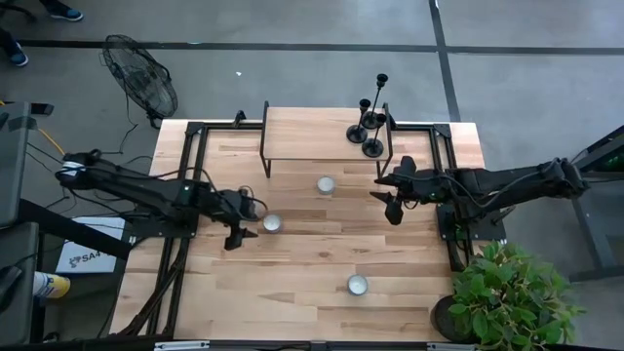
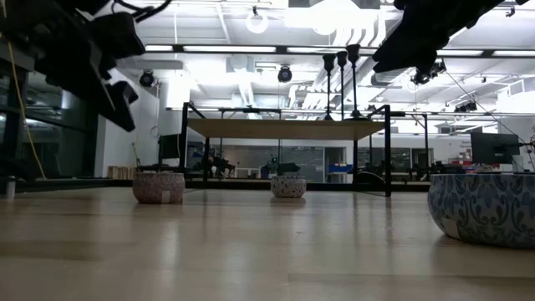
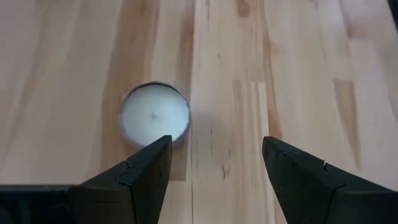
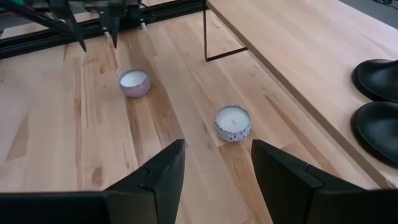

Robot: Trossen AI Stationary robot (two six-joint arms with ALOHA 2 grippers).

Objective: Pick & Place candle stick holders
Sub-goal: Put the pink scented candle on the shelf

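- Risk, high view: three candle stick holders [image 1: 370, 122] clustered tight on raised shelf [image 1: 312, 132] at bench [image 1: 312, 263] far edge, bases touching or nearly; reaching for one could knock neighbours over or off the rim. Right gripper [image 1: 393, 208] near shelf, nothing held. Left gripper [image 1: 234, 237] just beside a small candle [image 1: 272, 223], nothing held; a sideways drift could shove it.
- Low view: holders [image 2: 341, 84] tall w/ thin stems, so prob. top-heavy if grabbed high. Both arms only dark shapes at the top, jaws not readable here. Nearest candle [image 2: 485, 205] cut off at frame edge.
- Left wrist view: jaws wide apart, empty, above candle [image 3: 154, 115] w/ one finger overlapping its rim; descent here would go for the candle. No holders in sight.
- Right wrist view: jaws partly open, empty. Only two domed bases [image 4: 378, 106] visible, cut at frame edge; stems, cups & third holder out of frame, so hard to judge alignment. Shelf leg [image 4: 214, 37] in approach path, poss. snag.
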